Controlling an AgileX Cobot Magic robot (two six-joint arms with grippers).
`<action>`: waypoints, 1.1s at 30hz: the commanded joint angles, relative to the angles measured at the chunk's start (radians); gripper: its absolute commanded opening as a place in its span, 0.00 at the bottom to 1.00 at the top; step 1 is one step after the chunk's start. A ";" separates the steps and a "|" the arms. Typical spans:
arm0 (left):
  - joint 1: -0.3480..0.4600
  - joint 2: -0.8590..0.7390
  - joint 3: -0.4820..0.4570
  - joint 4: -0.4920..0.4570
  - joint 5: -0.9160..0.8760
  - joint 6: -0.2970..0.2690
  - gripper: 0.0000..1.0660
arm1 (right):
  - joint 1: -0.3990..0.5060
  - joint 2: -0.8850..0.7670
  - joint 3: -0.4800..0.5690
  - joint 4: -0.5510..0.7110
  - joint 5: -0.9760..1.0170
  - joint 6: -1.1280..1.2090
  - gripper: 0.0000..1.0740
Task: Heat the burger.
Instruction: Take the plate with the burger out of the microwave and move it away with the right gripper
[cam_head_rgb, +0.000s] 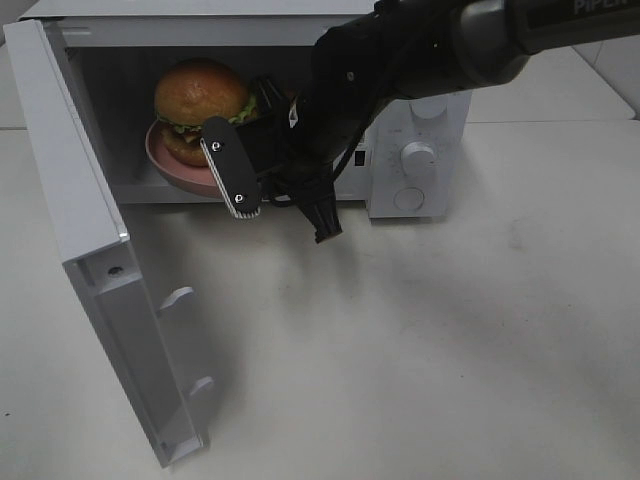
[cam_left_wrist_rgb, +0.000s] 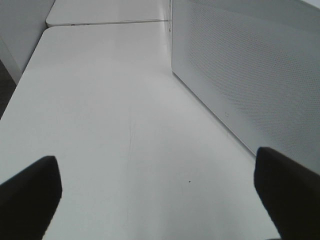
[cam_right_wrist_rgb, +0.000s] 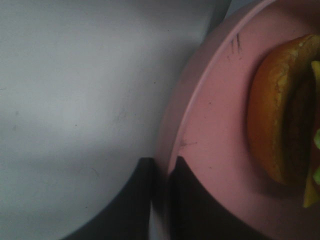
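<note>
One burger (cam_head_rgb: 200, 95) sits on a pink plate (cam_head_rgb: 170, 165) inside the open microwave (cam_head_rgb: 420, 150), the right gripper (cam_head_rgb: 262, 165) reaching in. Left wrist view: left gripper (cam_left_wrist_rgb: 157, 187) fingers wide apart over bare table (cam_left_wrist_rgb: 100, 125). Right wrist view: fingers clamped on the plate's rim. Removing step; next, pull the plate out.

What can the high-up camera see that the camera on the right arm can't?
Only the high camera shows the whole microwave, its open door, the knobs, the table and the burger's round top bun.

Only the right arm's camera shows the right gripper up close, its jaws pinching the plate's rim, with scratches on the plate.

Both show the burger sitting on the pink plate inside the microwave.
</note>
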 joint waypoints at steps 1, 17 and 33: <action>0.000 -0.023 0.003 -0.003 -0.009 -0.004 0.94 | 0.002 -0.061 0.037 0.021 -0.078 -0.044 0.00; 0.000 -0.023 0.003 -0.003 -0.009 -0.004 0.94 | 0.002 -0.234 0.270 0.035 -0.141 -0.045 0.00; 0.000 -0.023 0.003 -0.003 -0.009 -0.004 0.94 | 0.002 -0.445 0.522 0.035 -0.188 -0.043 0.00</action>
